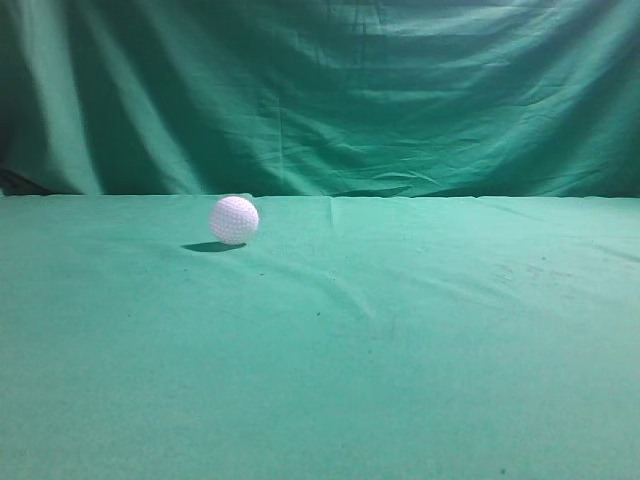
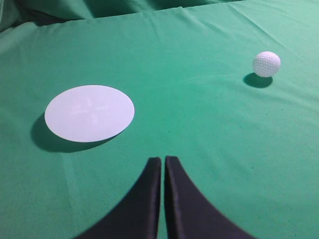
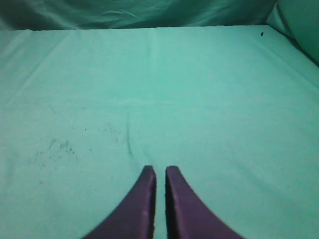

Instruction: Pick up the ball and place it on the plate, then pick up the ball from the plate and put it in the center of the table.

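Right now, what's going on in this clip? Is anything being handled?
Nothing is being handled. The ball sits alone on the table, not on the plate, which lies flat to its left in the left wrist view. The left gripper and the right gripper both hang above bare cloth with jaws together and empty. The right wrist view shows no ball or plate. Neither arm appears in the exterior view.

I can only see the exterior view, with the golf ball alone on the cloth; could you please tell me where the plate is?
Observer: The left wrist view shows a white plate on the table, left of the golf ball, apart from it.
Operator: Is the left gripper open?
Observer: No, the left gripper is shut and empty.
Operator: And the right?
Observer: The right gripper is shut too, over bare cloth.
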Controlling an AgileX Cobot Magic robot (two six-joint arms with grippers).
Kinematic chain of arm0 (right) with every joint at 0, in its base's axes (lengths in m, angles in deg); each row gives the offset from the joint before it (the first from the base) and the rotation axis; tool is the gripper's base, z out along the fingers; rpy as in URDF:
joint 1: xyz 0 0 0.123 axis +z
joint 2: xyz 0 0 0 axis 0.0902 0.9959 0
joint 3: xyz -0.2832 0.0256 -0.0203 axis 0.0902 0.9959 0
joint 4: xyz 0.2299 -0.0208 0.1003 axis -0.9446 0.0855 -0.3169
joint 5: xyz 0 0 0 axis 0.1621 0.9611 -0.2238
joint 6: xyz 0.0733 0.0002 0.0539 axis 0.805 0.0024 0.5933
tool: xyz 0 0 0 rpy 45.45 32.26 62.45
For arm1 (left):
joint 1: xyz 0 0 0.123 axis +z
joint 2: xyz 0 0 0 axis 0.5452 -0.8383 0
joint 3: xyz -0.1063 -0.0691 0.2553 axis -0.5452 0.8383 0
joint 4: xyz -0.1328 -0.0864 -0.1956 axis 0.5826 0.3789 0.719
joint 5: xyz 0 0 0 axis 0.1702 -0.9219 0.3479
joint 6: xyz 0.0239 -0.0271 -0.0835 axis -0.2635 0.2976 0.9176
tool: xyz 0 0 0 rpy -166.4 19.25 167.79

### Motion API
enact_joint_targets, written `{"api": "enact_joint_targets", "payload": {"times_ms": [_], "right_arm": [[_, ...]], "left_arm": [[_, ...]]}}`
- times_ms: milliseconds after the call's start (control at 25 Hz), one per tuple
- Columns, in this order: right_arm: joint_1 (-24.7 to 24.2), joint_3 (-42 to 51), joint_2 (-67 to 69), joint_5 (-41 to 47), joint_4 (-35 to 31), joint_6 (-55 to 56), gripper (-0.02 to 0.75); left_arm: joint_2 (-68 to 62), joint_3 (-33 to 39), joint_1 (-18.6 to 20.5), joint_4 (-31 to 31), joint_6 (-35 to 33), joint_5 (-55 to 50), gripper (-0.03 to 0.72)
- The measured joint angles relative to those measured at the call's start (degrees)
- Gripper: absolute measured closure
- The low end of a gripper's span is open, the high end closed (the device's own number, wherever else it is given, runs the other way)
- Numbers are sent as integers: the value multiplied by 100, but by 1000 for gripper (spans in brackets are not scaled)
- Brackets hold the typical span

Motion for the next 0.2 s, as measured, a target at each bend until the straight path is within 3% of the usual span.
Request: {"api": "enact_joint_targets", "payload": {"times_ms": [200], "right_arm": [[0, 0, 0, 0, 0, 0, 673]], "left_arm": [[0, 0, 0, 0, 0, 0, 688]]}}
